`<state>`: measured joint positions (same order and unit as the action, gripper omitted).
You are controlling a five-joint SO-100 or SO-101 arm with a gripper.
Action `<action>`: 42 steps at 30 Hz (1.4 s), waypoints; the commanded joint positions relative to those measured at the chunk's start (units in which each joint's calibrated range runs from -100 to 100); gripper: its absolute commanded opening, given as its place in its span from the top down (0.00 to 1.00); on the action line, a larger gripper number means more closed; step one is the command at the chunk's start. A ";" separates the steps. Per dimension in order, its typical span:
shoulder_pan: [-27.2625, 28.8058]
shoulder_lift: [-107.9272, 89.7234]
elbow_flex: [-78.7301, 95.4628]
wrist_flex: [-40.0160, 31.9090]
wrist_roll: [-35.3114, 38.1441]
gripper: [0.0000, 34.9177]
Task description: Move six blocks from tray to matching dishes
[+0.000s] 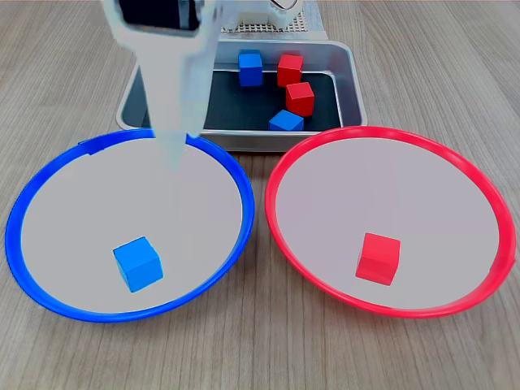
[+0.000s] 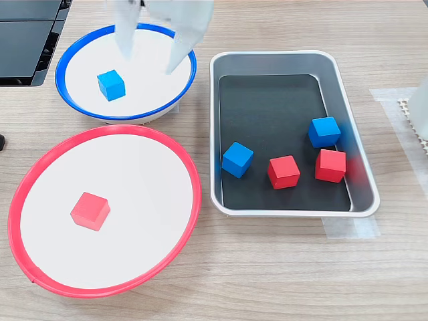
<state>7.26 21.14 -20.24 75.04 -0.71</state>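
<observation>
My gripper (image 2: 148, 61) hangs open and empty over the far side of the blue-rimmed dish (image 2: 154, 90), its two pale fingers blurred. In the first exterior view the gripper (image 1: 173, 158) points down at the blue-rimmed dish (image 1: 81, 211) near its back rim. One blue block (image 1: 137, 264) (image 2: 111, 85) lies in that dish. One red block (image 1: 379, 257) (image 2: 90, 210) lies in the red-rimmed dish (image 1: 406, 179) (image 2: 140, 180). The silver tray (image 1: 346, 77) (image 2: 281, 60) holds two blue blocks (image 2: 237, 159) (image 2: 324, 132) and two red blocks (image 2: 283, 172) (image 2: 330, 165).
A black flat device (image 2: 27, 30) lies at the second exterior view's top left, close to the blue-rimmed dish. The arm's white base (image 1: 276, 16) stands behind the tray. Clear tape and a white meshed part (image 2: 414, 114) sit at the second exterior view's right edge.
</observation>
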 commanded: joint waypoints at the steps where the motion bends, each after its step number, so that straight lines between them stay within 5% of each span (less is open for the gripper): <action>1: -1.56 -14.79 14.55 4.82 7.72 0.99; 3: -2.97 -20.84 24.65 4.41 11.92 0.97; 4: -4.20 -24.43 32.12 2.51 14.26 0.80; 8: -8.24 -27.75 42.58 -2.28 18.85 0.49; 15: -13.23 -24.77 46.68 -8.72 23.79 0.41; 28: -14.08 -17.09 45.41 -11.61 29.16 0.58; 32: -14.08 -15.98 43.49 -10.62 29.99 0.99; 37: -12.39 -17.43 27.20 12.91 31.75 0.99; 42: -9.37 -14.96 10.54 14.06 19.68 1.00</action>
<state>-5.04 5.29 3.99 88.34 28.25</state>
